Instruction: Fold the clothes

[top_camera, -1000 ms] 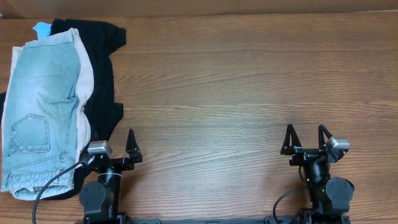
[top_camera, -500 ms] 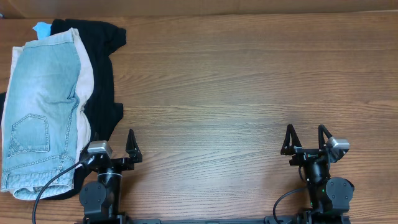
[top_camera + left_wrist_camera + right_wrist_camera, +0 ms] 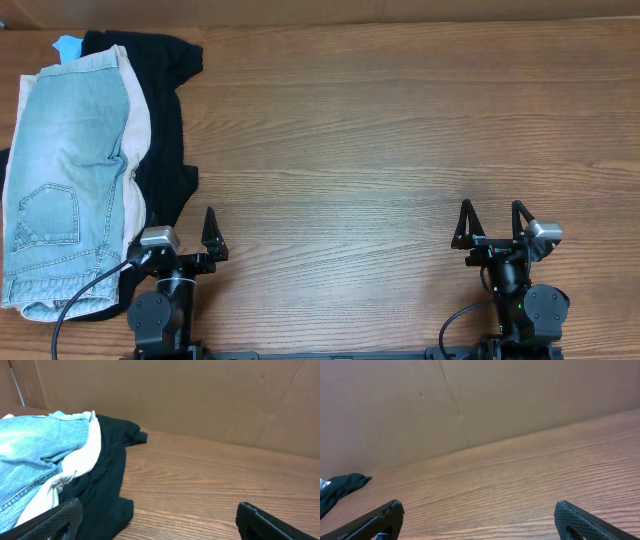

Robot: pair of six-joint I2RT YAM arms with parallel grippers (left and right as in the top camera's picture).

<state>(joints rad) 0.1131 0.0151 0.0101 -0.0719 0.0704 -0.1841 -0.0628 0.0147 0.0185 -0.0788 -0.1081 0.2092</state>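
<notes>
Fingers (image 3: 55, 521) of the left gripper (image 3: 184, 236) stand spread wide with nothing between them; in the left wrist view black cloth and bare wood show in the gap. The right gripper (image 3: 491, 224) is spread just as wide, its two dark fingers (image 3: 587, 521) apart over the table (image 3: 380, 150) and holding nothing. Both grippers sit at the near edge of the table, well apart from each other, the left near the pile of clothing and the right far from it. The denim shorts (image 3: 68, 150) lie flat at the far left of the table, faded light blue, running lengthways from the far side toward the near edge, with a stitched pocket facing up in their near half. They rest on a pair of cream shorts (image 3: 138, 120), whose edge shows along their right side, and both lie over a black garment (image 3: 168, 110) that spreads out to the right. A small bright blue scrap (image 3: 68, 45) peeks out at the far end of the pile. The left gripper does not touch the black cloth. A brown cardboard wall (image 3: 470, 405) stands along the table's far side.
</notes>
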